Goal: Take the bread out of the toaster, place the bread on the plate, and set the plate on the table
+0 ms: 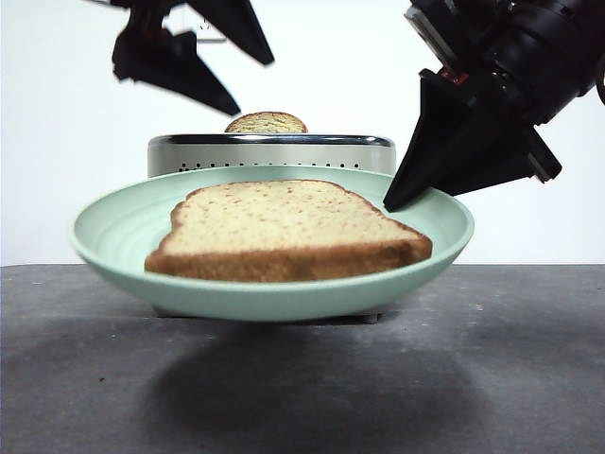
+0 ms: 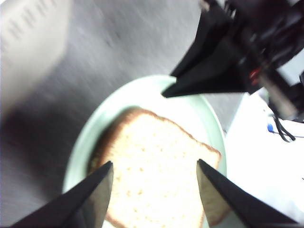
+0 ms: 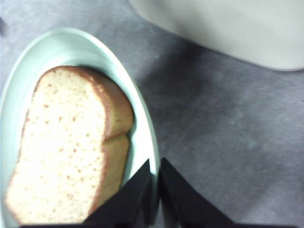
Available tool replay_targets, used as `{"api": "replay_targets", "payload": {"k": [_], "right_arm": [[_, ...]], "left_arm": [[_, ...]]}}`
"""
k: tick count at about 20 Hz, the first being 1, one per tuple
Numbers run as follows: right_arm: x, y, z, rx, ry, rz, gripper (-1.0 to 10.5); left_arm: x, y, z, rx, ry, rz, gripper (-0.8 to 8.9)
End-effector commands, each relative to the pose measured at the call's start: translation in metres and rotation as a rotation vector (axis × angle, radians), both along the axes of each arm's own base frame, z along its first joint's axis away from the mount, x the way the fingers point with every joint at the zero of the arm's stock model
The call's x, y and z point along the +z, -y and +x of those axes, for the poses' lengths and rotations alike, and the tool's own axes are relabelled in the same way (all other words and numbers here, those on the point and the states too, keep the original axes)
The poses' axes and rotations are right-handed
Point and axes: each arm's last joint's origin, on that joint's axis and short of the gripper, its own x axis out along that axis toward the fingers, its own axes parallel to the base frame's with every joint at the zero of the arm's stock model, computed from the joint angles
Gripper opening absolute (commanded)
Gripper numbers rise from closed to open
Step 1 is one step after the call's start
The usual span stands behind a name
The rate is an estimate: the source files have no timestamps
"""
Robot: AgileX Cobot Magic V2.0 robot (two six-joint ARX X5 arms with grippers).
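The pale-green plate (image 1: 113,236) hangs a little above the table (image 1: 302,397), casting a shadow beneath it. My right gripper (image 1: 402,199) is shut on the plate's right rim (image 3: 142,118), one jaw inside and one outside. The bread (image 1: 284,227) lies flat in the plate, seen too in the right wrist view (image 3: 66,142). My left gripper (image 2: 154,162) is open and empty, high above the bread (image 2: 156,175), at the upper left of the front view (image 1: 253,87). The cream toaster (image 1: 274,156) stands just behind the plate.
A second slice (image 1: 267,123) with a domed top pokes out of the toaster's slot. The toaster's side (image 3: 228,28) lies close beyond the right gripper. Bare dark table (image 3: 223,133) spreads in front of and beside the plate.
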Motion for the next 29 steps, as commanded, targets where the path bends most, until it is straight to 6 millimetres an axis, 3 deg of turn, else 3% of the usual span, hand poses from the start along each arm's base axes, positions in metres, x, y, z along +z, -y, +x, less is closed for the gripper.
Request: {"api": "replay_targets", "payload": {"k": [1, 8, 13, 17, 19, 22, 24, 26, 29], "right_arm": [[-0.001, -0.003, 0.003, -0.008, 0.005, -0.003, 0.0], [-0.037, -0.016, 0.026, -0.013, -0.059, -0.042, 0.0], [-0.07, -0.013, 0.048, -0.064, -0.116, -0.067, 0.0], [-0.083, -0.008, 0.055, -0.09, -0.148, -0.085, 0.0], [-0.085, -0.007, 0.055, -0.09, -0.155, -0.091, 0.3], [-0.084, -0.008, 0.055, -0.093, -0.153, -0.086, 1.9], [-0.082, -0.007, 0.055, -0.098, -0.151, -0.08, 2.4], [-0.072, -0.006, 0.052, -0.099, -0.125, -0.066, 2.4], [-0.041, 0.0, 0.041, -0.109, -0.054, -0.043, 2.4]], "left_arm": [[0.022, 0.003, 0.0, -0.023, 0.051, -0.019, 2.9], [0.082, -0.01, -0.018, -0.025, 0.167, -0.08, 2.9], [0.101, -0.023, -0.037, -0.013, 0.229, -0.108, 2.89], [0.111, -0.032, -0.05, -0.002, 0.272, -0.123, 2.88], [0.113, -0.035, -0.054, -0.001, 0.276, -0.125, 2.86], [0.115, -0.039, -0.059, 0.011, 0.282, -0.112, 2.86], [0.114, -0.04, -0.061, 0.016, 0.277, -0.099, 2.86], [0.113, -0.041, -0.062, 0.017, 0.267, -0.092, 2.86], [0.112, -0.042, -0.063, 0.016, 0.245, -0.077, 2.84]]}}
